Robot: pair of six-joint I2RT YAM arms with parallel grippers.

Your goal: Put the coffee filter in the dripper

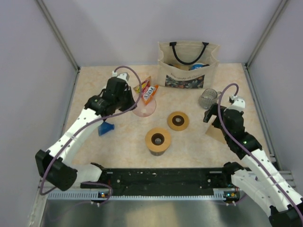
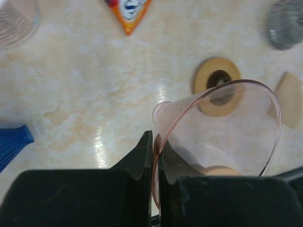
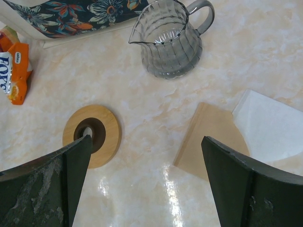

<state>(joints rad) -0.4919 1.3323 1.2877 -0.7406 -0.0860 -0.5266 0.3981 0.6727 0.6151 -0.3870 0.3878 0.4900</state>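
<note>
The left gripper (image 2: 155, 142) is clenched on the rim of the pink glass dripper (image 2: 227, 127), whose cone leans out just ahead of its fingers. The right gripper (image 3: 144, 142) stands spread wide, grasping nothing. The brown coffee filter (image 3: 213, 137) lies flat on the table (image 3: 142, 94) below it, close by one finger.

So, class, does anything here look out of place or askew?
The pink dripper cone is not seated in either wooden ring; the left gripper pinches its rim. An orange snack packet lies among the coffee gear.
</note>
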